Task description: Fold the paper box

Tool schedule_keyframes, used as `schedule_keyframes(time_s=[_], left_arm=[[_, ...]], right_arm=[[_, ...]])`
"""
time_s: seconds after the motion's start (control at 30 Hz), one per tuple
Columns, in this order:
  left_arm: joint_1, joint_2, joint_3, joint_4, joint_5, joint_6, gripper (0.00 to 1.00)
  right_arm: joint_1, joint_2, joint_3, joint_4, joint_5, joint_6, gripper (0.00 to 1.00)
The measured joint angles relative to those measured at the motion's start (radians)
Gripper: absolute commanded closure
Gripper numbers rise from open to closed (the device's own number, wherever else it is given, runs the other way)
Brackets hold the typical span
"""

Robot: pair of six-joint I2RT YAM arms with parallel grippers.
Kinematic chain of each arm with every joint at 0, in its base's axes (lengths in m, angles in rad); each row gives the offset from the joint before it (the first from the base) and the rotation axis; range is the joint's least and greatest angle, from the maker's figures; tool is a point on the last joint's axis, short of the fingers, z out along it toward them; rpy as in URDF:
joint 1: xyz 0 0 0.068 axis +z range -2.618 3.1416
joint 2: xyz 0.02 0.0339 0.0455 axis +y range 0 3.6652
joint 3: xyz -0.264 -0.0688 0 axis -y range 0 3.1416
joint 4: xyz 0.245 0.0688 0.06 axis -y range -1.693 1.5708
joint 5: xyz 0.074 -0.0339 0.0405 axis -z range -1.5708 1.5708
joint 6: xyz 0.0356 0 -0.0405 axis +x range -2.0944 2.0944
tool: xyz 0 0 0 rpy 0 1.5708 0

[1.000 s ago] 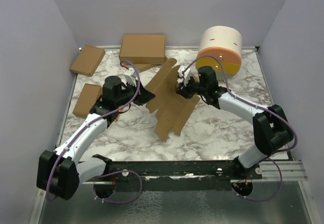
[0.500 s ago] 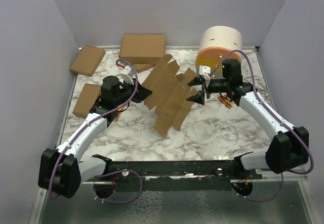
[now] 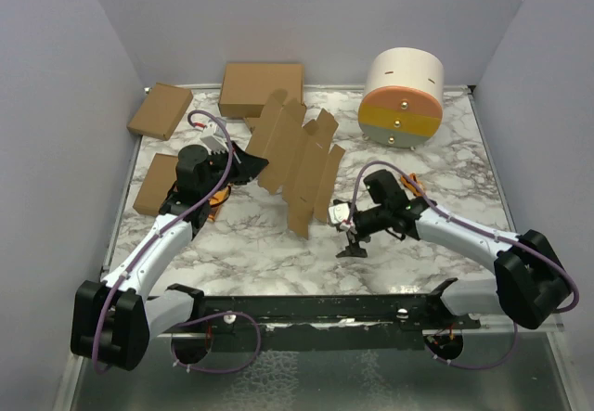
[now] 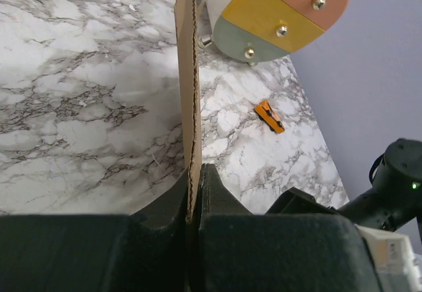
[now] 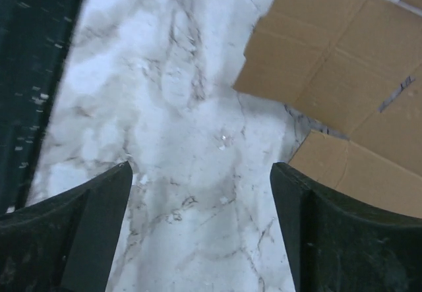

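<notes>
Left jaws pinched tight on paper box [image 4: 187, 74] edge; right jaws wide apart, empty, over table [image 5: 184, 107]

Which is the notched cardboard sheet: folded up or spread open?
Spread open: the cardboard sheet is one notched piece with no walls formed, its edge pinched in the left gripper's jaws.

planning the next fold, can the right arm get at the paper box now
Probably yes: the right end effector is open and empty, close beside the paper box, with nothing between them.
</notes>
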Motion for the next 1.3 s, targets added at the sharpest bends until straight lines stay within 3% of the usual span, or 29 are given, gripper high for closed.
schedule_keyframes(time_s=[0.17,0.33,0.5,0.9,1.3], left_arm=[[0.0,-0.018,-0.019,0.0,-0.027,-0.012,1.0],[0.003,-0.019,-0.036,-0.008,-0.033,-0.015,1.0],[0.005,-0.019,-0.044,-0.015,-0.034,-0.015,1.0],[0.018,-0.019,-0.059,-0.014,-0.03,-0.014,1.0],[0.038,-0.019,-0.06,-0.032,-0.002,0.025,1.0]], right_arm=[[0.094,0.042,-0.085,0.224,0.246,0.063,0.11],[0.113,0.126,-0.088,0.426,0.406,0.149,0.13],[0.124,0.202,-0.087,0.558,0.5,0.212,0.26],[0.136,0.249,-0.079,0.602,0.568,0.256,0.53],[0.137,0.219,-0.071,0.586,0.586,0.27,0.73]])
